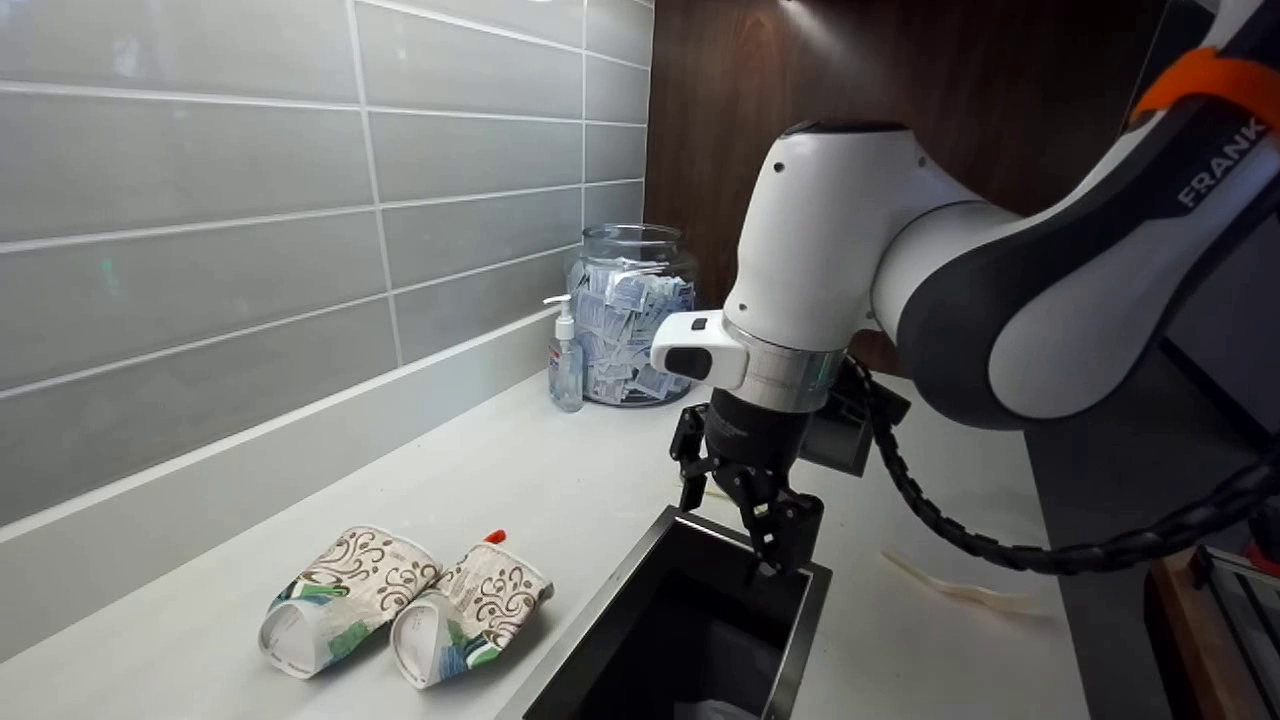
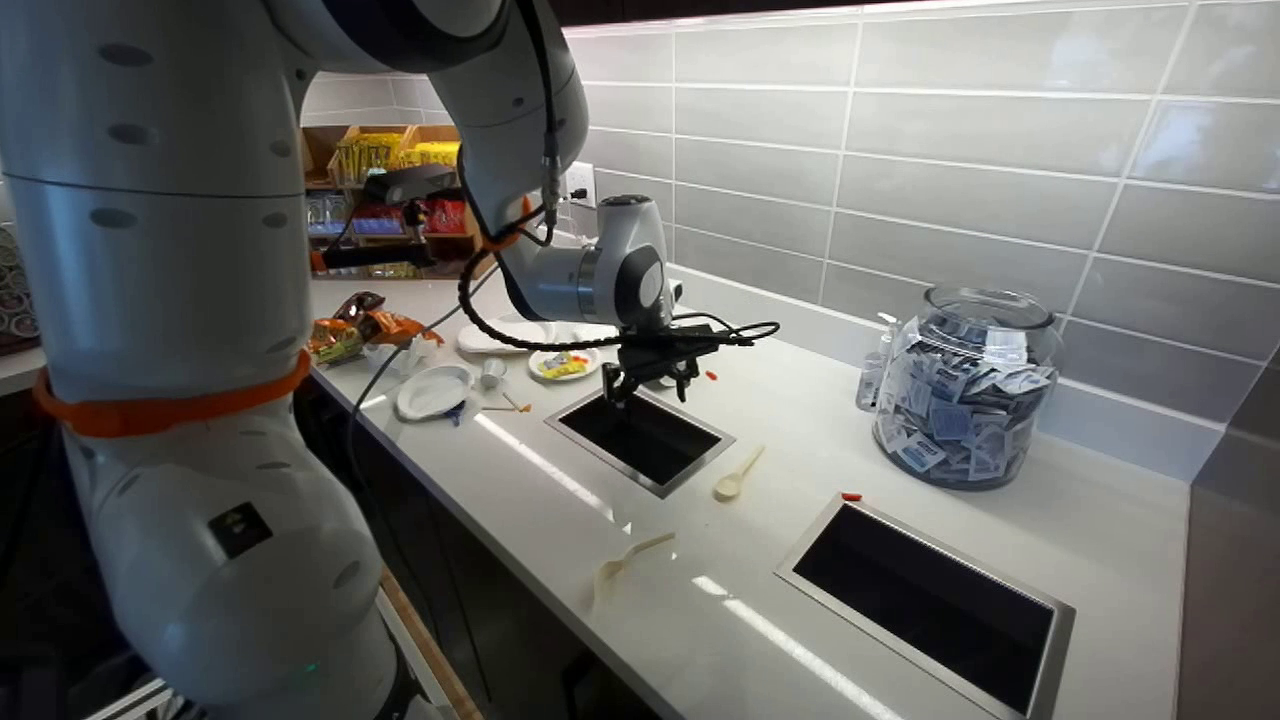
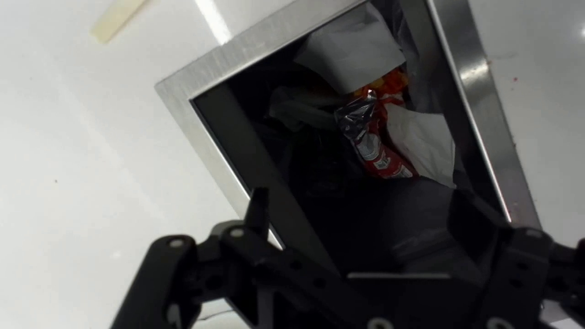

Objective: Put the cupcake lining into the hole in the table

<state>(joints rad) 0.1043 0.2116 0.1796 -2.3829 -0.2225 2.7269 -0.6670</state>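
Gaping wide, my gripper (image 3: 362, 208) overhangs the hole (image 2: 655, 445) between the tabletop's (image 2: 790, 410) long edges; only my wrist view shows a red wrapper (image 3: 385, 159) inside.

A metal-rimmed rectangular hole (image 1: 604, 600) in a white counter (image 1: 450, 480) serves as dial centre in an exterior view; above its one-o'clock end hangs a black gripper (image 1: 735, 538), fingers spread apart, on a white-and-black arm (image 1: 830, 240) that extends toward two o'clock. At nine o'clock lie two crumpled paper containers (image 1: 360, 580), brown-swirled, side by side; at ten, just beyond the one nearer the hole, a small red-orange piece. At eleven stands a clear pump bottle (image 1: 566, 365); at twelve, just beside it, a glass jar (image 1: 630, 252) of blue-and-white sachets (image 1: 620, 340); at three lies a pale cream strip (image 1: 975, 596).
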